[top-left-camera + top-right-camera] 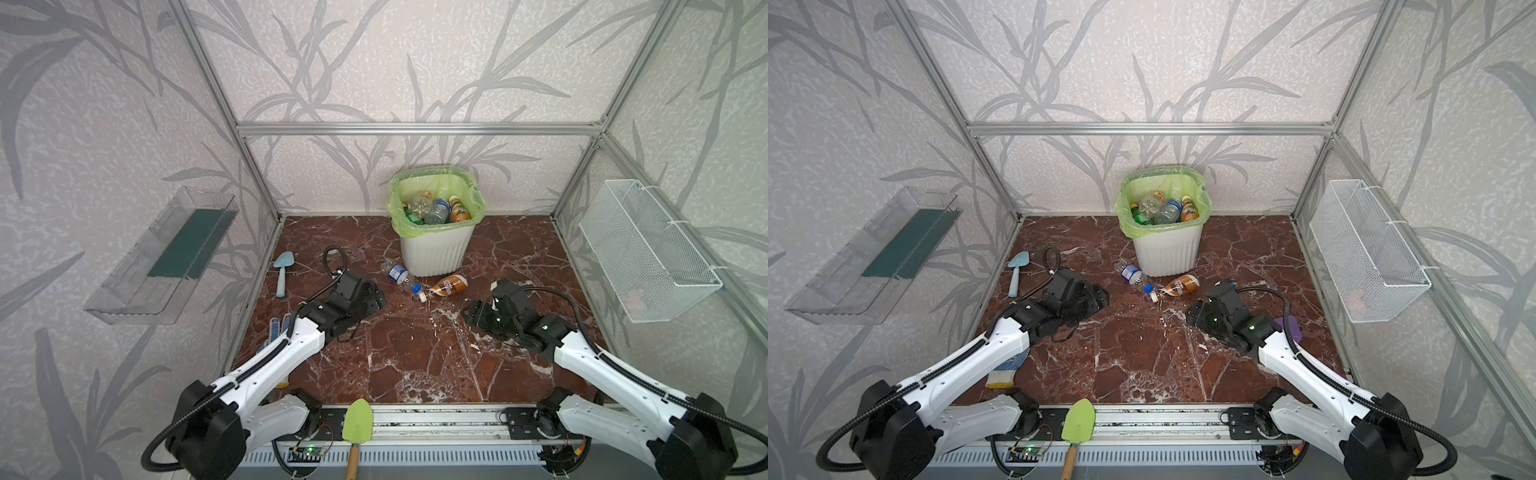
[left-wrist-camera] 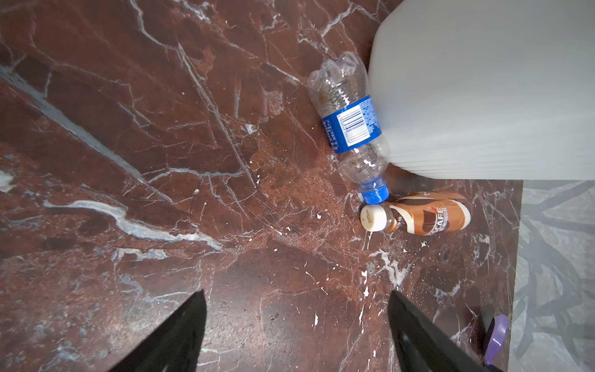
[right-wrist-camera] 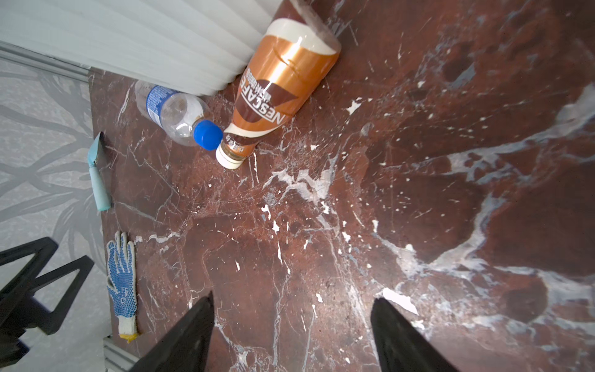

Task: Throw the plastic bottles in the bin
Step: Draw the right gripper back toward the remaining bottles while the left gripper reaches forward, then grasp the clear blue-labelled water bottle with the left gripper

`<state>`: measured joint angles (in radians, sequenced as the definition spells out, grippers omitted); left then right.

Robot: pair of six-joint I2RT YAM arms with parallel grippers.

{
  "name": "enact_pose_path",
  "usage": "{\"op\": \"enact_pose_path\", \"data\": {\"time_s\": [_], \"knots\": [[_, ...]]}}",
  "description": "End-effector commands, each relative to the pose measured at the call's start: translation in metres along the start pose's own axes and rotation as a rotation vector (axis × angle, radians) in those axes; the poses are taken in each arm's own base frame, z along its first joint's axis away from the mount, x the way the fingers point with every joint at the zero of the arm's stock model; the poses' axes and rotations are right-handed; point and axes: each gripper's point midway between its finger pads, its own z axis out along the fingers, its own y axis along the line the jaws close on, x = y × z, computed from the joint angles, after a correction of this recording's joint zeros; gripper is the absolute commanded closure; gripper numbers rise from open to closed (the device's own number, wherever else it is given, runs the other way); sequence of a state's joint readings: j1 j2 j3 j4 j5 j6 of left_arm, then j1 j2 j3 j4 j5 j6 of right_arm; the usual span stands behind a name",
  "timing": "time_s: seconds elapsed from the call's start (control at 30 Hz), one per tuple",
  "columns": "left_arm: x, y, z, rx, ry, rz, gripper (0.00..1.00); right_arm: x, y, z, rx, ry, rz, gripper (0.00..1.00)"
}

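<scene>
The white ribbed bin (image 1: 436,253), lined with a light green bag, stands at the back of the red marble floor and holds several plastic bottles (image 1: 436,210). In front of it lie two more. A clear bottle with a blue label and cap (image 1: 397,272) (image 2: 349,119) rests against the bin's wall. A brown-and-white wrapped bottle (image 1: 446,286) (image 3: 283,80) lies cap to cap with it. My left gripper (image 1: 374,297) (image 2: 297,293) hovers open to the left of them, holding nothing. My right gripper (image 1: 471,313) (image 3: 293,296) is open and holds nothing, just right of the brown bottle.
A blue toy spade (image 1: 282,270) lies by the left wall, near a blue-dotted glove (image 3: 122,273). A green spade (image 1: 356,419) rests on the front rail, and a purple one (image 1: 1292,326) peeks from behind my right arm. A wire basket (image 1: 648,249) and a clear tray (image 1: 166,257) hang on the side walls.
</scene>
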<state>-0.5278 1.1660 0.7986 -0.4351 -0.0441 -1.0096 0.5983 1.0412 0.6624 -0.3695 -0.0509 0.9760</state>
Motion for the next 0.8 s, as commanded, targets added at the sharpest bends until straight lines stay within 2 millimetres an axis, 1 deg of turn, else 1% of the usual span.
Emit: {"op": "enact_pose_path", "data": {"time_s": [0.0,0.13,0.4,0.53,0.67,0.77], "knots": [[-0.016,-0.015,0.004,0.035,-0.02,-0.106,0.12,0.002,0.009,0.006,-0.045,0.002,0.019,0.22],[-0.021,-0.018,0.022,0.048,0.018,-0.192,0.12,0.004,0.008,0.008,-0.046,0.008,0.023,0.22],[-0.034,-0.041,0.049,0.101,0.067,-0.276,0.11,0.005,0.004,0.005,-0.043,-0.003,0.027,0.22],[-0.041,-0.051,0.065,0.114,0.094,-0.31,0.12,0.006,0.003,0.003,-0.043,-0.003,0.027,0.23],[-0.043,-0.061,0.086,0.126,0.168,-0.334,0.12,0.005,0.002,0.0,-0.041,-0.01,0.024,0.22],[-0.045,-0.062,0.102,0.112,0.197,-0.354,0.12,0.004,0.0,-0.002,-0.032,-0.015,0.019,0.22]]}}
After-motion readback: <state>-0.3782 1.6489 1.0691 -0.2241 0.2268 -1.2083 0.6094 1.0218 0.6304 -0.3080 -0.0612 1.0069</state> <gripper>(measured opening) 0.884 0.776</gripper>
